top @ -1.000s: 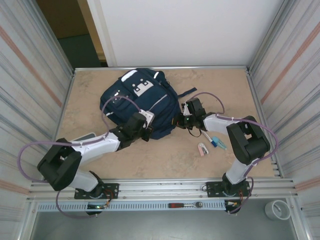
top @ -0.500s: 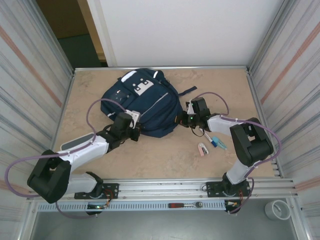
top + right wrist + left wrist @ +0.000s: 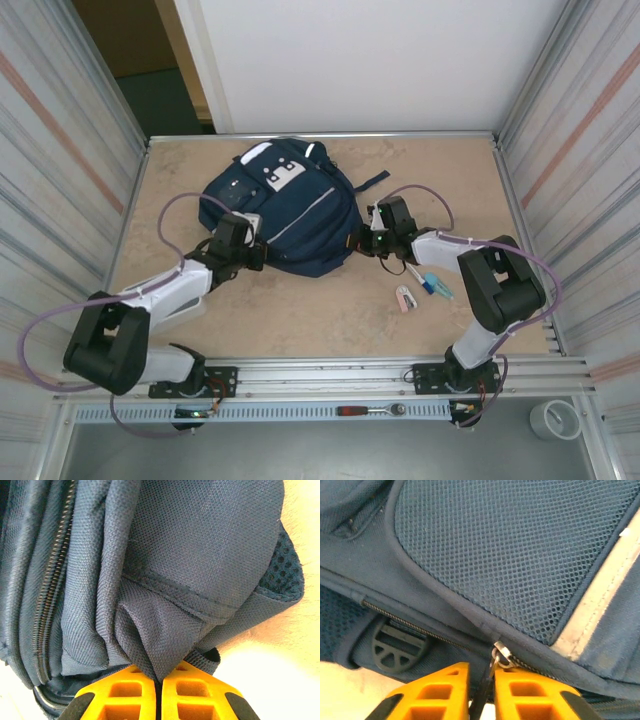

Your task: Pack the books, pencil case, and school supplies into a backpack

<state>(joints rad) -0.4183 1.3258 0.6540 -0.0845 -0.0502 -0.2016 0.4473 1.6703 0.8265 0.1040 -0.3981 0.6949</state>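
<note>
Status: early, by my read. The backpack [image 3: 285,205] lies flat in the upper middle of the worktop [image 3: 330,312]. The zip stretches seen from both wrist cameras look closed, so I'd say opening isn't done.

School supplies [image 3: 436,286] are loose on the worktop, right of centre and just below the right forearm: a pen-like stick, a light-blue piece and a pink-white piece. None packed. Can't tell whether the books are inside.

Left gripper [image 3: 481,671] is at the bag's lower-left edge. Its fingers are slightly apart with the zipper pull [image 3: 499,656] in the gap; can't tell if it's actually clamped.

Right gripper [image 3: 159,676] is pressed together, pinching a fold of fabric on the bag's right edge, likely to brace it.

In the way: the right forearm sits close over the supplies, and purple cables loop near both wrists. A plastic buckle [image 3: 400,647] sits just left of the pull. Hand tool [image 3: 365,410] on the bottom rail, clear of the work.
</note>
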